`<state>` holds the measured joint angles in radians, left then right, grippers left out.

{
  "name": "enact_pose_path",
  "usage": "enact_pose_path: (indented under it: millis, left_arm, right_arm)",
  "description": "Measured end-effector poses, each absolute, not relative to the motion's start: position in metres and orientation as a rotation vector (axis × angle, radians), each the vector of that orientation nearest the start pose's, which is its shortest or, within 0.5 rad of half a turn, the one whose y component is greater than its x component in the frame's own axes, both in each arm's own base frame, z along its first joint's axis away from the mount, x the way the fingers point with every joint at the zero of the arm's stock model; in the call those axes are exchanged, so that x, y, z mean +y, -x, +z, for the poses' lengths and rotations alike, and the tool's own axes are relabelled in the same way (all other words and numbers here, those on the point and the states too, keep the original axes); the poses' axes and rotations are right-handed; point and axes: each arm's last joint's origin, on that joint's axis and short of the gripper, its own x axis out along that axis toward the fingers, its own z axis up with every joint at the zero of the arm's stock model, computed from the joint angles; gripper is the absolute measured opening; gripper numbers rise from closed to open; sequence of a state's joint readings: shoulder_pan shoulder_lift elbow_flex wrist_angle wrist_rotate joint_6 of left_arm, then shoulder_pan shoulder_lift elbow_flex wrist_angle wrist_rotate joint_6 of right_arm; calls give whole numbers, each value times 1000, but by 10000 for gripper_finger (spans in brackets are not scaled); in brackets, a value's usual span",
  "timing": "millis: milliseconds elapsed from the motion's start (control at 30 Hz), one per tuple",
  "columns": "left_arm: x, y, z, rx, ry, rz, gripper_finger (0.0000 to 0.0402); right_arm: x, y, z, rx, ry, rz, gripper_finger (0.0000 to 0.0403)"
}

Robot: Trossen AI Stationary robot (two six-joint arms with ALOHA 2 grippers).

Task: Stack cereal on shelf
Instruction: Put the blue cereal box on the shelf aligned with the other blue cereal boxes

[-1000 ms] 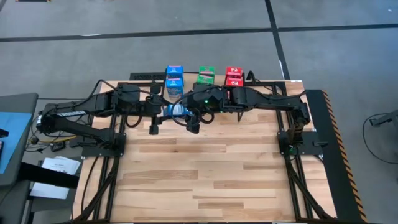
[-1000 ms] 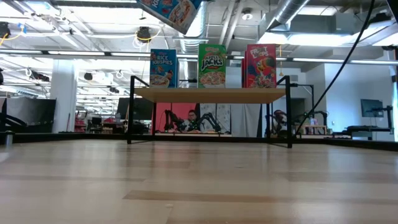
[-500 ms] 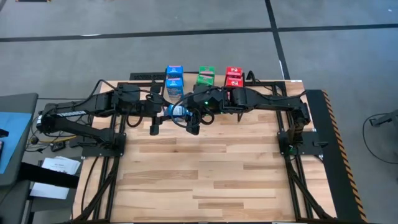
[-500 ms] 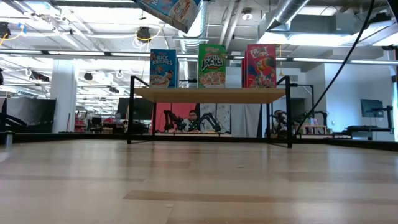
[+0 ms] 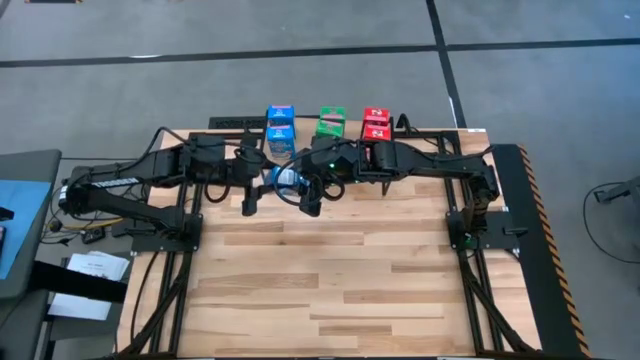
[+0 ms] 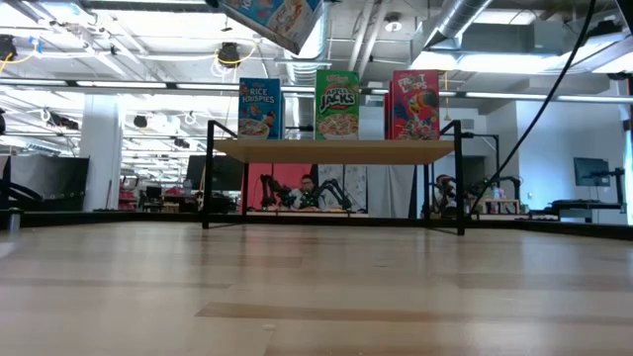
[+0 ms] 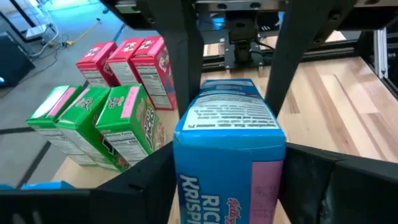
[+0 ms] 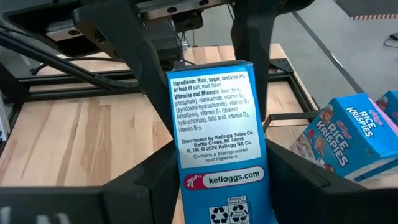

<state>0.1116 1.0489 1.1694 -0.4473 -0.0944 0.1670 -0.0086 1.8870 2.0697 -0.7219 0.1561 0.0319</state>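
1. High view: both arms are meeting over the table's 12 o'clock end. The left gripper is reaching in from 9 o'clock and the right gripper from 3 o'clock. The blue cereal box is hanging between them, just at 6 o'clock of the shelved blue boxes. Green boxes and red boxes are sitting in rows to the 3 o'clock side. Prob. a handover, so the better-placed arm is getting the box.
2. Low view: the shelf is carrying blue, green and red fronts, all upright, w/ colours grouped. The carried box is showing tilted at 12 o'clock, well above the plank and touching nothing below. It is being kept high, I'd say, so it is clearing the standing boxes.
3. Left wrist view: the box is filling the frame end-on, w/ the right gripper's two fingers pressing its broad faces from the far end. Can't tell whether the left gripper is pinching or has let go.
4. Right wrist view: the ingredients panel is facing the cam. The right gripper is pinching the box across its broad faces. Two blue boxes are lying at 3 o'clock, so this one is prob. going beside them to complete that colour.
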Motion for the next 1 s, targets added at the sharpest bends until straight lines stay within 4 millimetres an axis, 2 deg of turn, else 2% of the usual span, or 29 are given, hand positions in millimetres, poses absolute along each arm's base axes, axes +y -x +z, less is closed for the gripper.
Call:
enact_pose_path:
  millis: [400, 733, 1000]
  left_arm:
    - [33, -207, 394, 324, -134, 247, 301]
    - [32, -180, 409, 251, -144, 336, 307]
    - [32, -148, 414, 232, -28, 512, 307]
  right_arm:
    - [-14, -414, 408, 540, -35, -226, 225]
    - [-20, -414, 409, 523, -52, -245, 225]
    - [-26, -416, 412, 481, -95, -270, 225]
